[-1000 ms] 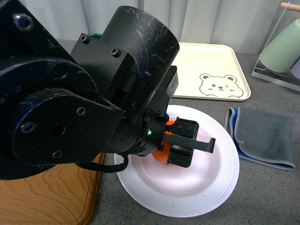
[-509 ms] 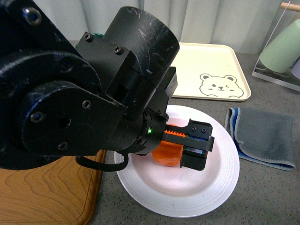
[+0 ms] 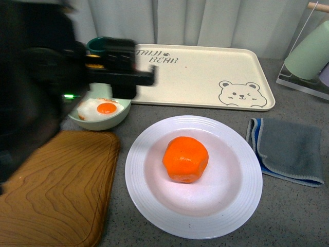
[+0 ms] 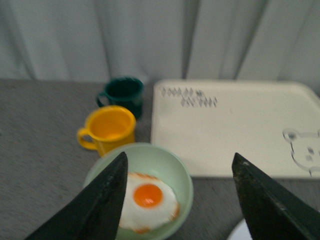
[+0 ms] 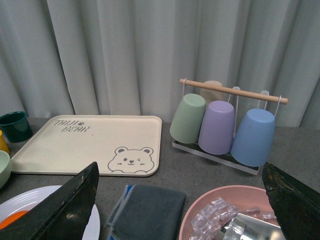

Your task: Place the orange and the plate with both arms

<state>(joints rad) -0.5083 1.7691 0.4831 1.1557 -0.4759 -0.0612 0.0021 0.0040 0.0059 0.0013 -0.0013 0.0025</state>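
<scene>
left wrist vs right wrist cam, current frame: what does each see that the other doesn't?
Left wrist only: the fried egg. It also shows the pale green bowl and the yellow mug whole, while the right wrist clips both at its edge.
Right wrist only: the cup rack, the grey cloth, a pink bowl of ice, and a sliver of the orange.
Both: the bear tray, the dark green mug, part of the white plate, and the curtain.

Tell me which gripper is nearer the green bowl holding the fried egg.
Left. The left gripper hovers over the bowl; the right gripper sits far across, by the grey cloth beyond the plate.
</scene>
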